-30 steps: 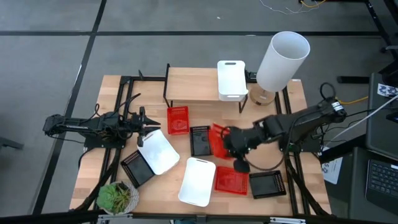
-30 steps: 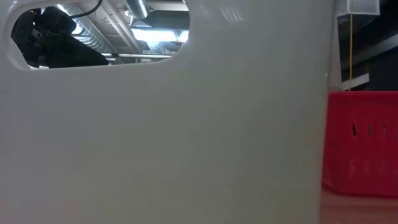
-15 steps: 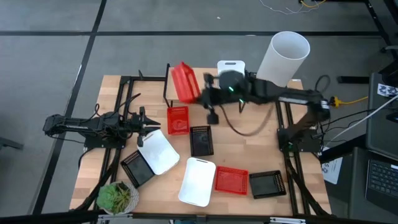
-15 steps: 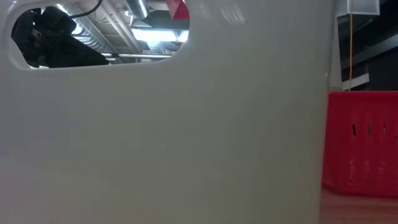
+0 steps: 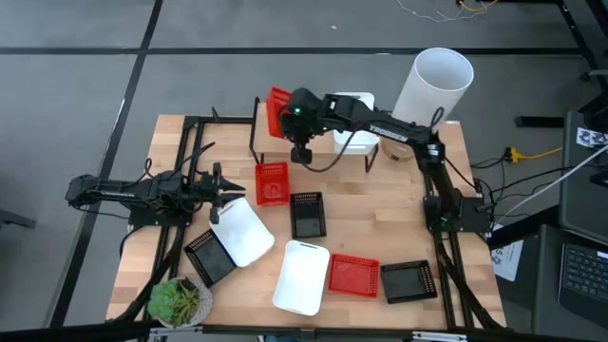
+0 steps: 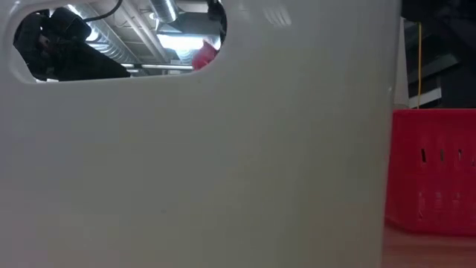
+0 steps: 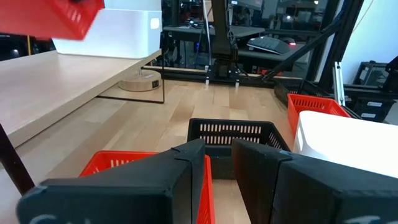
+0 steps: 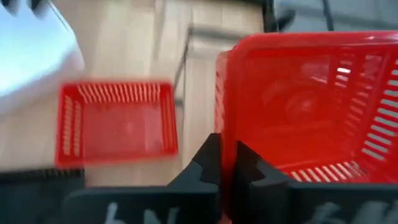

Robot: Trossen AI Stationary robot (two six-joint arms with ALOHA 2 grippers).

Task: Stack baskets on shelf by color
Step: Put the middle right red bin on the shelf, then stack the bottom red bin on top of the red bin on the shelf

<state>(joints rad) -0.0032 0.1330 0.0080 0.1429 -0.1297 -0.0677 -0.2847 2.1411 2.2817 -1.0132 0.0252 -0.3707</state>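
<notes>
Right gripper (image 5: 291, 122) is clamped on the wall of a red basket (image 5: 277, 114), with the jaws pressed together on that thin wall, and it is carrying the basket tilted above the left end of the shelf (image 5: 294, 133). In the right wrist view the carried red basket (image 8: 311, 118) is filling the right part of the picture, and its smooth bottom and slotted walls are showing clearly.

Left gripper (image 5: 228, 190) is waiting well above the left side of the table (image 5: 380, 218), its fingers a little apart and holding nothing, just beside a white basket (image 5: 242, 233) and a second red basket (image 5: 272, 183).

On the shelf one white basket (image 5: 352, 122) is sitting at the right end. The other baskets are lying on the table: a black one (image 5: 306, 214) in the middle, another white one (image 5: 302, 275) near the front, a third red one (image 5: 353, 275) beside it, and two more black ones, one at the front right (image 5: 408, 281) and one at the front left (image 5: 209, 256).

The baskets are looking light and quite stiff, made from thin plastic, so I judge that a pinch on one wall is enough to lift them. The smooth wall could be slipping between the fingers, and a basket held on one side only is hanging at an angle, so it should be levelled before it is released on the plank. The best place to take hold is probably the middle of a short wall.
</notes>
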